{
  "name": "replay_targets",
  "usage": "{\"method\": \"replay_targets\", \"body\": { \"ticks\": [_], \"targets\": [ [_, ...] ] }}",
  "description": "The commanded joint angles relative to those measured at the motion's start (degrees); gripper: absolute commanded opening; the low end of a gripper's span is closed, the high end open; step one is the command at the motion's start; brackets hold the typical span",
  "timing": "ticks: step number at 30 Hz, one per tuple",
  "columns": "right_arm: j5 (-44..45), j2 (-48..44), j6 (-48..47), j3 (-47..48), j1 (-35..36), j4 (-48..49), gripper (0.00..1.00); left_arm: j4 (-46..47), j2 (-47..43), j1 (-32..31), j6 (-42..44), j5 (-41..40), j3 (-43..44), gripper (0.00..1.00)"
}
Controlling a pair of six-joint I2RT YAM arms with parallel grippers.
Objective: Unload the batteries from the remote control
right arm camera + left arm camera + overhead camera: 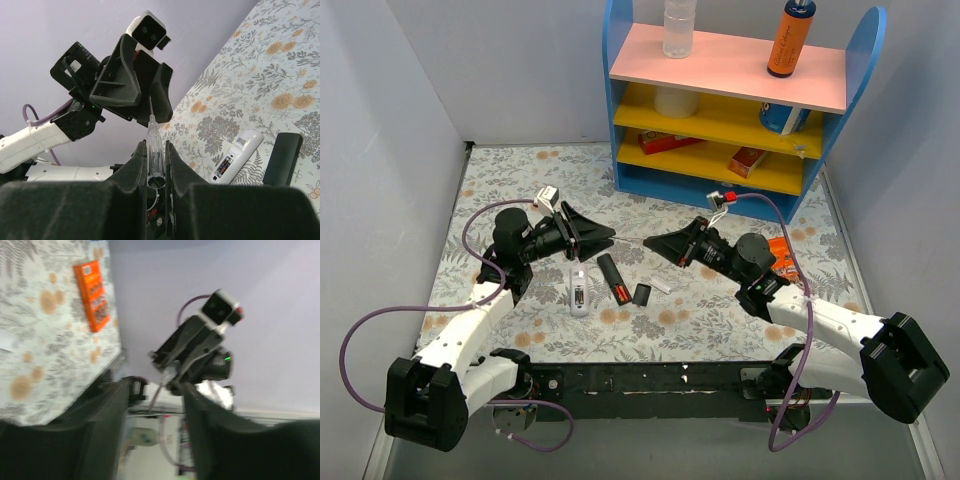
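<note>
Two arms face off over the desk [720, 312]: left end effector [605, 235] wide open and empty, right end effector [652, 243] pinched on a clear stick [152, 135]. Remote [609, 270] lies beneath them, red batteries [620, 293] showing at its near end.

This was a robotics lab test cell: plain pale panels [390, 100] boxed in a floral-covered surface [510, 170]. Two arms [470, 330] were bolted to a black rail [650, 375], with purple cables [344, 355] looping loose. A brightly painted prop shelf [730, 65] stood at the back.
</note>
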Motion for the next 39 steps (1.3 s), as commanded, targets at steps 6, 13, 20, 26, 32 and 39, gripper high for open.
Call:
{"method": "replay_targets", "body": {
  "ticks": [6, 13, 20, 26, 32, 39],
  "targets": [
    [5.88, -5.28, -9.73, 3.06, 0.19, -12.83, 0.01, -27.69, -1.38, -0.55, 18.25, -11.59, 8.75, 0.94],
    [7.03, -2.76, -21.69, 15.97, 0.28, -37.01, 0.01, -48.66, 8.20, 2.96, 33.65, -27.43, 21.50, 0.93],
    [9.73, 7.70, -30.04, 28.37, 5.45, -47.69, 0.01, -49.20, 16.29, 17.03, 39.99, -18.04, 16.51, 0.75],
    [15.10, 17.01, -36.46, 36.98, 12.22, -55.07, 0.01, -43.76, 20.94, 17.21, 39.20, -14.53, 8.42, 0.69],
    [15.55, 25.01, -39.19, 45.16, 17.33, -62.28, 0.01, -40.15, 22.18, 17.29, 38.41, -12.24, 3.68, 0.65],
    [18.80, 31.79, -39.01, 53.16, 20.40, -68.09, 0.01, -37.61, 22.71, 17.21, 34.46, -12.42, 0.78, 0.60]
  ]
}}
